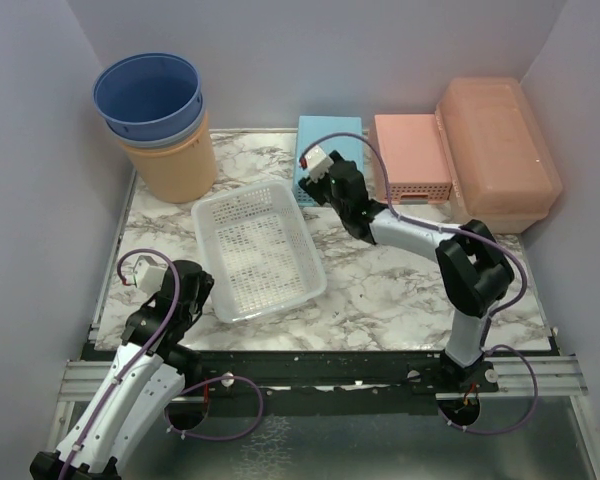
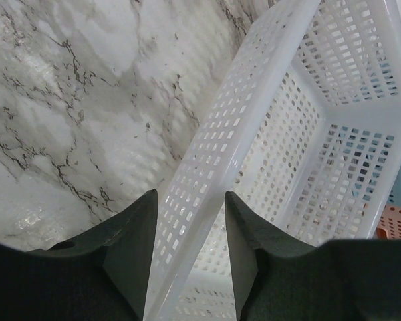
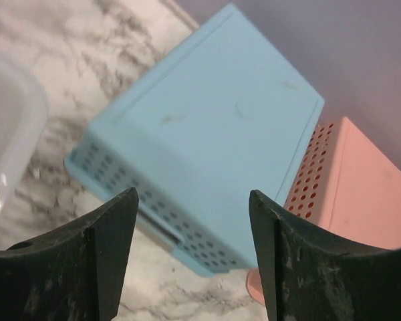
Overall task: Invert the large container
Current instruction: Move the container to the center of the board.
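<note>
The large container stands at the far right corner of the worktop, just beside an overturned pink basket, with neither arm on it. The right pincer hovers with jaws apart and empty, facing a blue basket. The left pincer straddles the long wall of a white basket; it does not grip yet. A clean flip likely calls for the right arm to swing past the pink basket, take the box by a long edge, lift it clear of the wall, and roll it without knocking its neighbour.
</note>
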Motion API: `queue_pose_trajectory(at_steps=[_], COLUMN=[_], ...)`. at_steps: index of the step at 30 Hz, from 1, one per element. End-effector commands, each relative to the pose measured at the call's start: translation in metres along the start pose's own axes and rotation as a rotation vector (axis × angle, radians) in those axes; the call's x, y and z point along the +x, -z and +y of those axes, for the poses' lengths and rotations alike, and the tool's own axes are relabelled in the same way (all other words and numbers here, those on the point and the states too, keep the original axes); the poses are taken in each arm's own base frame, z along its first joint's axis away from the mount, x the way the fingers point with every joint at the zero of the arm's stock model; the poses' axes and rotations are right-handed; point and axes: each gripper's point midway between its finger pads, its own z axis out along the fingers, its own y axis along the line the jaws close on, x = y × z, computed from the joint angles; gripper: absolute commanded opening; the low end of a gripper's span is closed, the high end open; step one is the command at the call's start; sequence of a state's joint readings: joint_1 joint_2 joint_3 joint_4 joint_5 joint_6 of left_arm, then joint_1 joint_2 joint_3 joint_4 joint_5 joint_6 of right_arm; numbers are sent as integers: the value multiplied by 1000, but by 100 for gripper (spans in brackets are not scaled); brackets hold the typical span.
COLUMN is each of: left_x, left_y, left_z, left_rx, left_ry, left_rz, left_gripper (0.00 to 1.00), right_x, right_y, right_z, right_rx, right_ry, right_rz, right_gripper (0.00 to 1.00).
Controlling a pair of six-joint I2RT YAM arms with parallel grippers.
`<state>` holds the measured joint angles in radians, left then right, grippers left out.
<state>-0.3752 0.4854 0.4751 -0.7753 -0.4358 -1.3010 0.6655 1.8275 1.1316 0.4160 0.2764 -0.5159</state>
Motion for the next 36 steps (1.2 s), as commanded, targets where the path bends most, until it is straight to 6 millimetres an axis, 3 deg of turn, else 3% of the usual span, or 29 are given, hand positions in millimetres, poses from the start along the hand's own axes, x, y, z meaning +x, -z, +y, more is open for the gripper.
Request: queue_pose_trajectory(at_steps=[1,7,9,14,20,28,36], left_x=[0,1,-1,0,0,0,0], left_y=[-5,-4,-3,-3,-3,-3,-3], left_z=[10,8,7,8,9,9,8], left_rx=[-32,-22,-16,-15,-13,-10,-4], left_ry=[-13,-8,-8,-3,1,4,9], left_rz=[-15,-13,-17,-16,-16,-18,-18], left_gripper=[47,48,48,48,48,48,48], right_x=[-23,-25,-12,-10,4,51,44], right_y=[-22,-57,-70,-89,-98,-98,-99], right_z=[-14,15,28,47,45,20,16], right_rx=[72,25,20,-41,-4,199,155], right_ry=[-318,-538,-552,-559,-494,-322,-364], right_rz=[129,278,343,392,408,495,448], right_gripper=[71,75,76,78,79,83,83])
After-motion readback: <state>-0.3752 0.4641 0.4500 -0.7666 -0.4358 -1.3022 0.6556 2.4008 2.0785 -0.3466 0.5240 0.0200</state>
